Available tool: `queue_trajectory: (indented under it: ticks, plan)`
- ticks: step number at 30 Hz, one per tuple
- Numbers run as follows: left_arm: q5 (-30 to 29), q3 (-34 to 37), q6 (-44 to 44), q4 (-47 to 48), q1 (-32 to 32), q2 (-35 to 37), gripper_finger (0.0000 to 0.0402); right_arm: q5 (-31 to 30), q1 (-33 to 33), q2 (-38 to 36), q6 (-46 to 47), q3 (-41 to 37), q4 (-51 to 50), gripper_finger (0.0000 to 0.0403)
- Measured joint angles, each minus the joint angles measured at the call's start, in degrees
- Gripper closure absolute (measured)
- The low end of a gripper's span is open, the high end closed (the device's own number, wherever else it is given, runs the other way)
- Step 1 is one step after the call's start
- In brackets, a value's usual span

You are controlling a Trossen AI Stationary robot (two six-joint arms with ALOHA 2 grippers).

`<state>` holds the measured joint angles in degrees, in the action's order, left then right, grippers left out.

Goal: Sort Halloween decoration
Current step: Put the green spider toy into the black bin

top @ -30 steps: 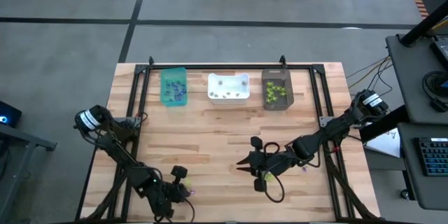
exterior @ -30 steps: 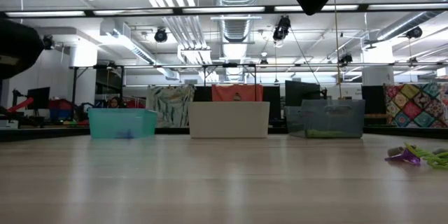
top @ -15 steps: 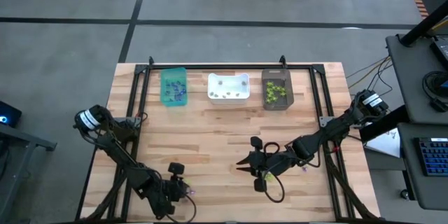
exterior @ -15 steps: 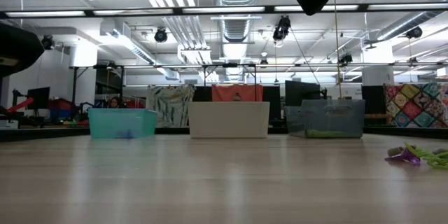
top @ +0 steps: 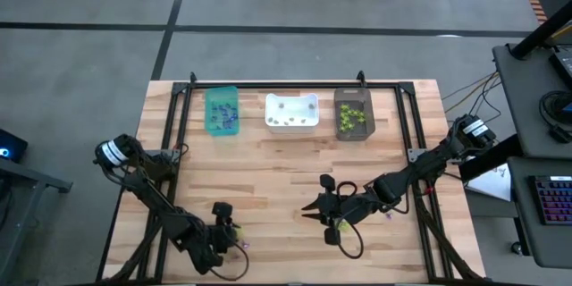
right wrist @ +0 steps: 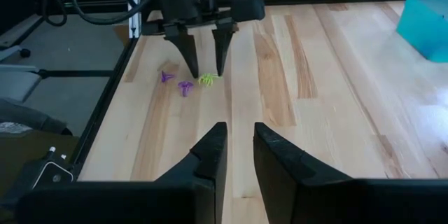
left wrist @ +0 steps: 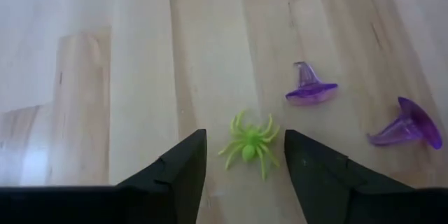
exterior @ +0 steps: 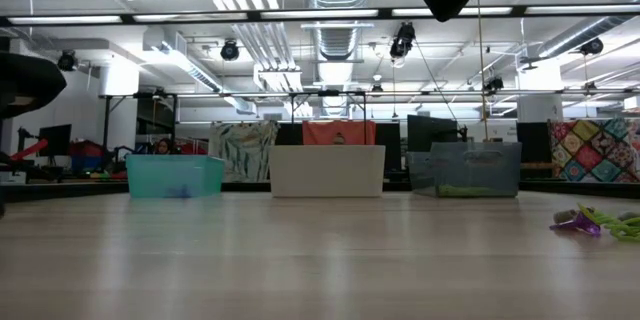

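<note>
A lime-green spider (left wrist: pixel 249 147) lies on the wood at the table's near left. My left gripper (left wrist: pixel 245 136) is open over it, one fingertip on either side and neither touching. Two purple witch hats (left wrist: pixel 311 87) (left wrist: pixel 409 126) lie just beside the spider. The right wrist view shows that gripper (right wrist: pixel 204 66) pointing down at the spider (right wrist: pixel 208 79). My right gripper (top: pixel 308 207) hangs above the table's near middle, its fingers (right wrist: pixel 240 129) a little apart with nothing between them.
At the far edge stand a teal bin (top: pixel 222 110), a white bin (top: pixel 292 112) and a dark brown bin (top: pixel 353 113), each holding trinkets. More purple and green trinkets (exterior: pixel 590 224) lie on the table on the right side of the low view.
My left gripper has opened, tipped further downward and shifted slightly toward the table's far edge. It now stands over the green spider. My right arm has kept still.
</note>
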<state>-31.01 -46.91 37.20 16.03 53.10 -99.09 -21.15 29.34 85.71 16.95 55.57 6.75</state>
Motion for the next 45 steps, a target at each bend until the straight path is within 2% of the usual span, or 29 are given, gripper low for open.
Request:
queue_trajectory:
  ticks: [10, 20, 25, 37, 45]
  plan:
    - [-1.02, 7.21, 2.74, -13.55, 0.02, 0.24, 0.0238, -1.46, 0.00, 0.00, 0.00, -0.04, 0.03, 0.0344]
    - [-0.08, 7.91, 3.22, -13.51, 0.00, 0.13, 0.0320, -2.95, -0.13, 0.02, 0.01, -0.74, 0.44, 0.0344]
    - [-0.15, 7.98, 2.77, -13.49, 0.00, 0.24, 0.0348, -2.95, -0.13, 0.00, 0.13, -1.25, 1.30, 0.0344]
    - [0.39, 8.44, 1.58, -9.31, -0.11, 4.75, 0.0359, -2.93, -0.11, 0.00, 0.46, -1.29, 1.30, 0.0344]
    - [-1.84, 8.37, 1.83, -7.60, -0.11, 7.33, 0.0362, -2.93, -0.11, 0.01, 0.46, -1.29, 1.28, 0.0344]
